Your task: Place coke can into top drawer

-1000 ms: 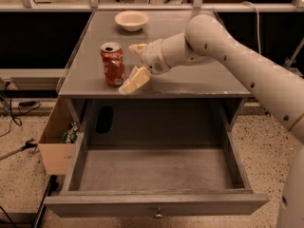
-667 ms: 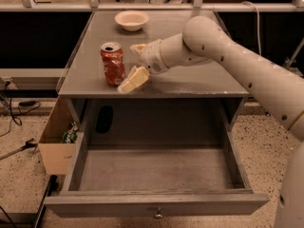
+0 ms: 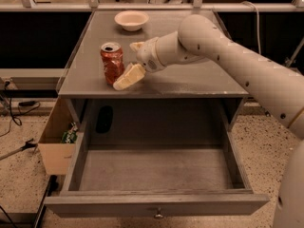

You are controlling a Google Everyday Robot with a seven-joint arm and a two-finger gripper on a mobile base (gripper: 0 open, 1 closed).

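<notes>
On the tabletop (image 3: pixel 199 82) at upper centre, the tool (image 3: pixel 126 64) sits spread wide beside the upright coke can (image 3: pixel 111 63).

At the near left part of the grey surface, the red can stands on its base with its silver top showing. The robot's pale arm (image 3: pixel 228 51) reaches in from the right edge of the frame. One cream finger lies low at the can's near right side, close to its base; the other sits higher, behind and to the right. Whether either touches the can cannot be told. A cream bowl (image 3: pixel 131 19) rests towards the far edge. Below, the top drawer (image 3: pixel 156 204) is pulled fully open across the lower frame, a small knob (image 3: pixel 158 215) on its front. A cardboard box (image 3: pixel 54 141) stands at lower left.
</notes>
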